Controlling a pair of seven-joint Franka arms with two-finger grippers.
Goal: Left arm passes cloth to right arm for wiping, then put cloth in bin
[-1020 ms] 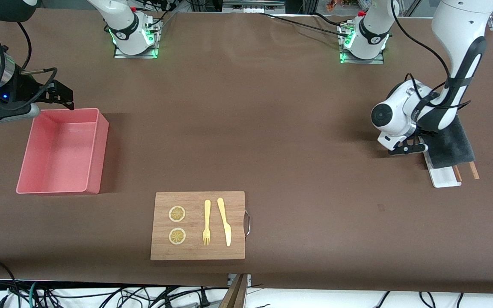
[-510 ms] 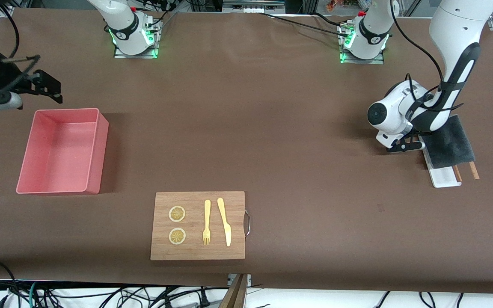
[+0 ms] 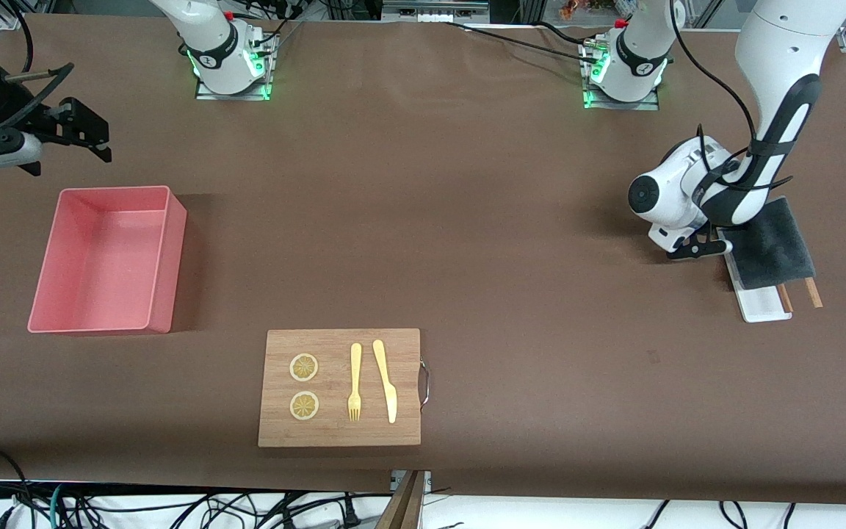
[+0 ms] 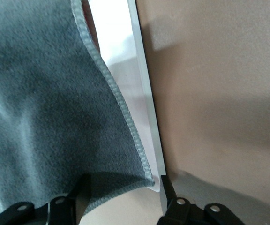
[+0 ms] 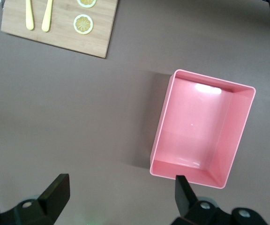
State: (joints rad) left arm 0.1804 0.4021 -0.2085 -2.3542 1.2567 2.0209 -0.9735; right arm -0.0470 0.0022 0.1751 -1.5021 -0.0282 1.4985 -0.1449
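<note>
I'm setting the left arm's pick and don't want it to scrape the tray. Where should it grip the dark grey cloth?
Probably at the stitched corner of the soft dark grey cloth that overhangs the flat white tray. The closing left gripper already straddles that corner, so come down from above: the hanging edge gives both fingers room.

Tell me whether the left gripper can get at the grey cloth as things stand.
Probably yes: the left gripper is closing at the corner of the cloth, which lies uncovered on the white tray, one finger at the tray's edge.
</note>
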